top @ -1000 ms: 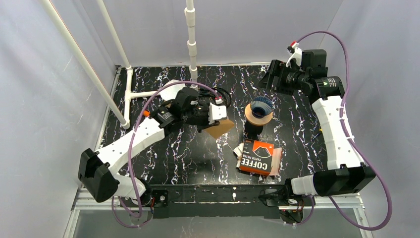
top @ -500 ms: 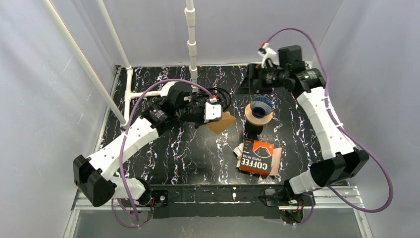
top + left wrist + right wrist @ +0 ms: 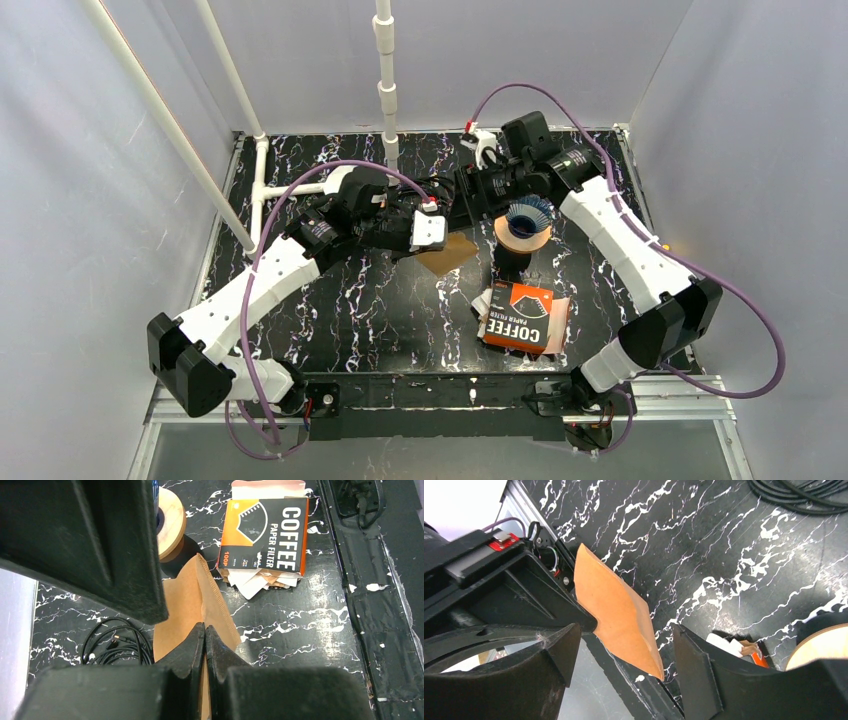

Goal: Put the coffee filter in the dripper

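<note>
Orange and black, the box (image 3: pixel 522 318) of spare filters lies flat on the bench (image 3: pixel 350 300) just in front of the dripper (image 3: pixel 526 222), with a few loose papers poking out from under it. The dripper stands upright behind the box, a wooden collar round a blue ribbed cone. Its mouth looks bare: no paper sits in it yet.

The brown filter (image 3: pixel 447 253) is not on the bench but held in the air just left of the dripper. The left hand (image 3: pixel 205 630) has its fingers pressed together on one edge of it, so the rest of the paper sticks out flat and free toward the dripper. I read that edge grip as deliberate, since it leaves most of the sheet clear for a second grasp.

The right hand (image 3: pixel 624 632) reaches across from behind and right of the dripper. Its fingers are spread wide with the filter's free part between them, and as far as its wrist view shows they are not touching the paper. It seems set to take the folded paper or to open it, because a flat filter would not seat well in the cone.

Further back, left of the dripper, a coil of black cable (image 3: pixel 112 642) lies on the bench. Beyond that a white pipe (image 3: pixel 385 90) rises at the far edge.
</note>
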